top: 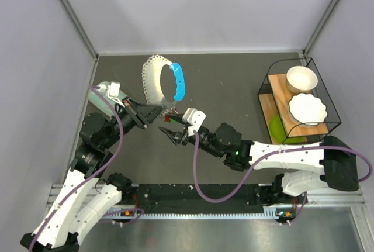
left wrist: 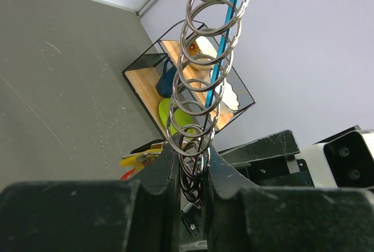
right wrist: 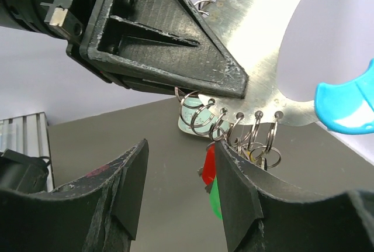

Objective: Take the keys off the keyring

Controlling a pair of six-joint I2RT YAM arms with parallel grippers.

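The keyring is a pale fan-shaped plate [top: 153, 79] joined to a blue loop [top: 178, 81], held up above the table. My left gripper [top: 159, 112] is shut on the plate's scalloped lower edge; the left wrist view shows its jaws [left wrist: 193, 170] clamped on the edge, with its row of metal split rings [left wrist: 198, 88] rising above them. Keys hang from the rings: a red one [right wrist: 209, 167], a green one [right wrist: 215, 200], and a yellow one [left wrist: 137, 158]. My right gripper [top: 169, 133] is open and empty just below the keys [right wrist: 178, 187], with its right finger [right wrist: 234, 193] beside the red key.
A black wire rack [top: 318, 65] stands at the right, holding a white bowl [top: 301, 79], a white scalloped plate [top: 308, 109] on wooden shelves, and a green plate [top: 277, 128]. A mint-green piece [right wrist: 188, 117] shows behind the rings. Grey walls close the table's back and sides.
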